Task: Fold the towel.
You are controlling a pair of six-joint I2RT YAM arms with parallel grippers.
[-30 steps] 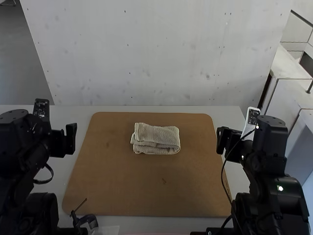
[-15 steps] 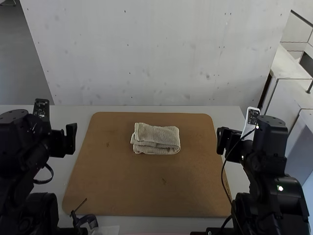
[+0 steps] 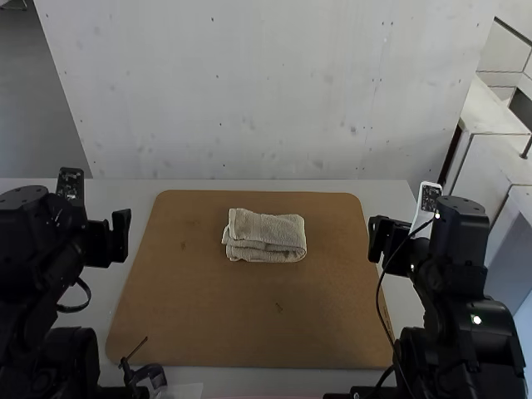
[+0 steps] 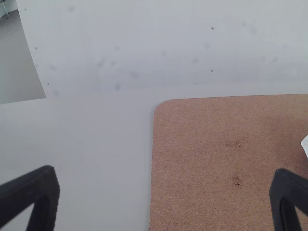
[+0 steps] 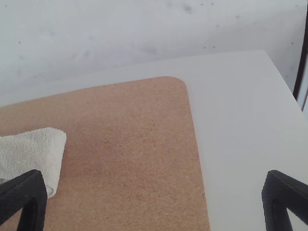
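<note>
Evidently, the left arm [image 3: 33, 249] stood at the left edge of the high view, the left gripper [image 4: 165, 174] beside the board with its fingers wide apart and nothing between them. Just below the centre of the frame lay the towel [image 3: 264, 236], folded into a small layered bundle on the brown board [image 3: 208, 316], its layers showing along the lower edge and slightly uneven at the left end. The fold seemed nearly or wholly finished, so any step in hand was probably a light tidying: the loose layers at the left end wanted drawing level with a shallow pinch, while a gentle press on the middle kept the bundle from sliding. Gripping deep or lifting risked opening the stack, and tugging one layer could have skewed the rest; if it was judged neat enough, leaving it alone was the safer course. Toward the right side stood the right arm [image 3: 465, 274], the right gripper [image 5: 154, 174] beyond the board's right edge, its fingers also spread and empty, well apart from the cloth.
</note>
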